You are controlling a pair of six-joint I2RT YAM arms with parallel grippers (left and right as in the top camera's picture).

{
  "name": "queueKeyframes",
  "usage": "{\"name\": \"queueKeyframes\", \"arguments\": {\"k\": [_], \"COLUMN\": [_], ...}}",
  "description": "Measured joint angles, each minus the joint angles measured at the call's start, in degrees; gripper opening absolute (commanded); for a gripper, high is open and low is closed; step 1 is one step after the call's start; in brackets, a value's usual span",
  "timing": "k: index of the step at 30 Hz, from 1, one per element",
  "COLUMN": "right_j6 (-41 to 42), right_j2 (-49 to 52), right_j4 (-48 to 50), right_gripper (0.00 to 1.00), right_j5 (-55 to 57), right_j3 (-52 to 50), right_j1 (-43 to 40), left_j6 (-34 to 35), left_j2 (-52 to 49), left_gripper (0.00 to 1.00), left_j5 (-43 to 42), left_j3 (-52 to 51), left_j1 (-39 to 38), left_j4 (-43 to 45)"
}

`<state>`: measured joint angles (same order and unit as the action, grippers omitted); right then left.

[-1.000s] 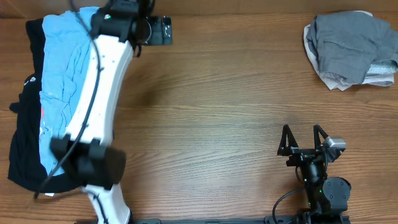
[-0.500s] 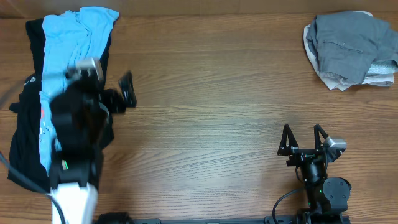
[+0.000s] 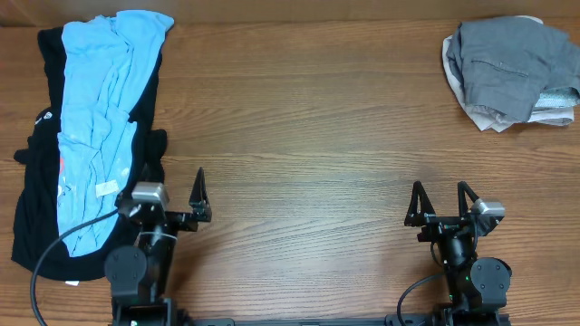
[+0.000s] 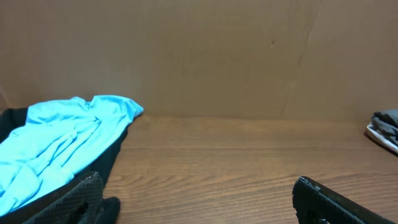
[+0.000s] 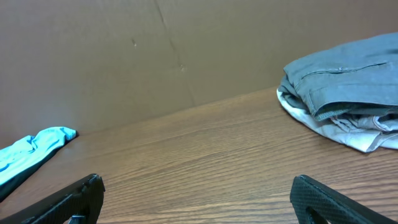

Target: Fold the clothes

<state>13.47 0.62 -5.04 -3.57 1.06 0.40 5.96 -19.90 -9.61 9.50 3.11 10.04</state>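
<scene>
The grey shorts [image 3: 512,68] lie crumpled in a heap at the far right of the table, pale lining showing under them. They also show in the right wrist view [image 5: 348,74] and at the edge of the left wrist view [image 4: 385,121]. The light-blue shirt [image 3: 100,118] lies lengthwise on a black garment [image 3: 36,217] at the far left; both show in the left wrist view, shirt [image 4: 56,137] and black garment [image 4: 115,158]. My left gripper [image 3: 168,188] is open and empty at the front left, beside the black garment. My right gripper [image 3: 439,188] is open and empty at the front right.
The wooden table [image 3: 308,136] stretches between the two piles. A brown cardboard wall [image 4: 217,56] stands along the table's far edge.
My left arm has pulled back from over the blue shirt at the far left to the front left of the table. The right arm and the clothes have not moved.
</scene>
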Motion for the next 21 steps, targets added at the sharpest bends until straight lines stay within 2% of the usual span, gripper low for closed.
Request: {"name": "queueKeyframes", "arguments": {"k": [6,12,21], "right_j6": [0.0,0.0,0.0], "right_j2": [0.0,0.0,0.0], "right_j4": [0.0,0.0,0.0], "right_gripper": [1.00,1.00,1.00], "right_j5": [0.0,0.0,0.0], "right_j3": [0.0,0.0,0.0], "right_j1": [0.0,0.0,0.0], "left_j6": [0.0,0.0,-0.2], "left_j2": [7.5,11.8,18.9], "left_gripper": [1.00,1.00,1.00], "left_j5": [1.0,1.5,2.4], "left_j3": [-6.1,-8.9,-9.0], "left_j1": [0.0,0.3,1.9], "left_j4": [3.2,1.2,-11.8]}}
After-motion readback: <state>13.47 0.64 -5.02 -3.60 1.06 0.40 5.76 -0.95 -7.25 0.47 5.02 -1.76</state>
